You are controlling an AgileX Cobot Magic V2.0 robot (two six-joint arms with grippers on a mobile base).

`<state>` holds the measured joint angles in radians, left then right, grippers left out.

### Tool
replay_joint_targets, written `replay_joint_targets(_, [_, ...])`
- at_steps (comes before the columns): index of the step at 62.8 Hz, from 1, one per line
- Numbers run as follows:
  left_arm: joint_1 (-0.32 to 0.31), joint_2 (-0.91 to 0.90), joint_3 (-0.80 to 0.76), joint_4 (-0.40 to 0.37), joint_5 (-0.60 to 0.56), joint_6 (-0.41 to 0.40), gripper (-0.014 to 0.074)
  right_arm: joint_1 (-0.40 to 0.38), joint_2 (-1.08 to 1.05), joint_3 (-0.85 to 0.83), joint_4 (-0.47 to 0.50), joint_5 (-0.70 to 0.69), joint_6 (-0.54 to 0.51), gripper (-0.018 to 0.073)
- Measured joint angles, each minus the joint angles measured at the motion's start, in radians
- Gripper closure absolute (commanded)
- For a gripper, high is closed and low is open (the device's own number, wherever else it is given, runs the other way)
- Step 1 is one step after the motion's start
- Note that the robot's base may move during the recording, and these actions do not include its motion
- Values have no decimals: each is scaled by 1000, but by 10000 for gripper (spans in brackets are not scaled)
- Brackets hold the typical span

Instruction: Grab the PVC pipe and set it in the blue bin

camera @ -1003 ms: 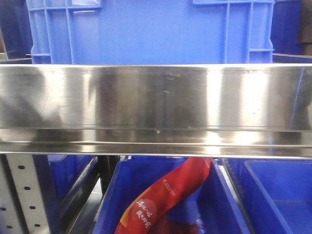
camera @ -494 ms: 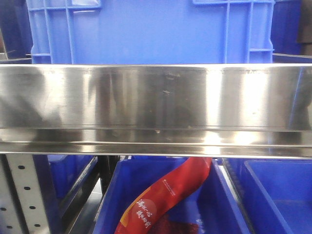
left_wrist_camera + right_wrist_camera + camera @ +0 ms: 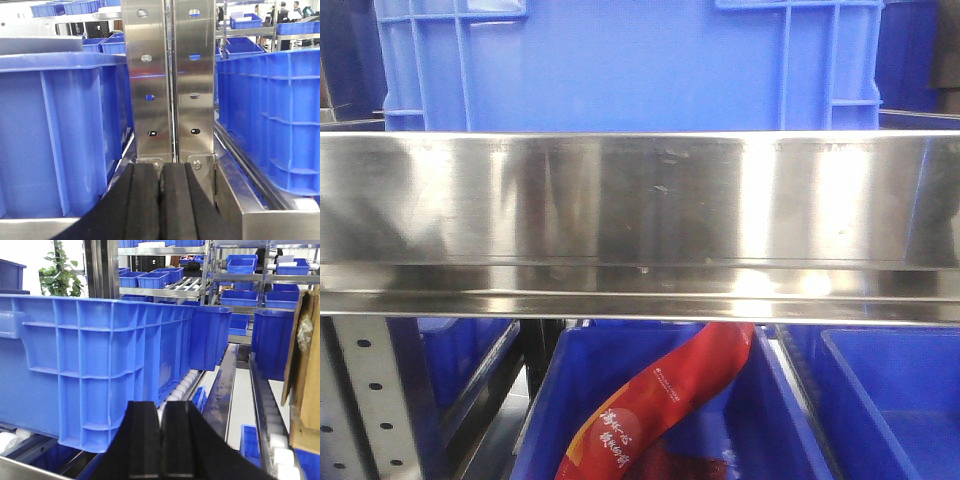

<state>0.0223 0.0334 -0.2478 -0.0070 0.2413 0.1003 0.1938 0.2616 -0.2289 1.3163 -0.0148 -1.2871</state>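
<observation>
A: What fills the front view?
B: One steel rail across the whole width. One big blue bin stands behind it on the upper shelf. Below it, two open bins show: the middle bin holds one red bag, and the right bin is just beside it.

A: And the claws?
B: Two. The left gripper has its two black pads pressed together, nothing between them, facing two steel posts between two bins. The right gripper is likewise closed on nothing, near a ribbed bin.

A: The PVC pipe?
B: Not visible in any view.
</observation>
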Motion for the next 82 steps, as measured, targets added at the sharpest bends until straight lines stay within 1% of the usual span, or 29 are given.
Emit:
replay_joint_targets(35, [0, 0, 50, 0, -32, 0, 707, 0, 0, 0, 0, 4, 0, 722])
replay_joint_targets(50, [0, 0, 107, 7, -47, 4, 707, 0, 0, 0, 0, 4, -2, 722])
replay_joint_targets(55, [0, 0, 145, 23, -74, 4, 707, 0, 0, 0, 0, 4, -2, 722])
replay_joint_targets(72, [0, 0, 244, 37, -267, 4, 707, 0, 0, 0, 0, 4, -1, 722])
replay_joint_targets(82, [0, 0, 246, 39, -297, 4, 707, 0, 0, 0, 0, 4, -1, 722])
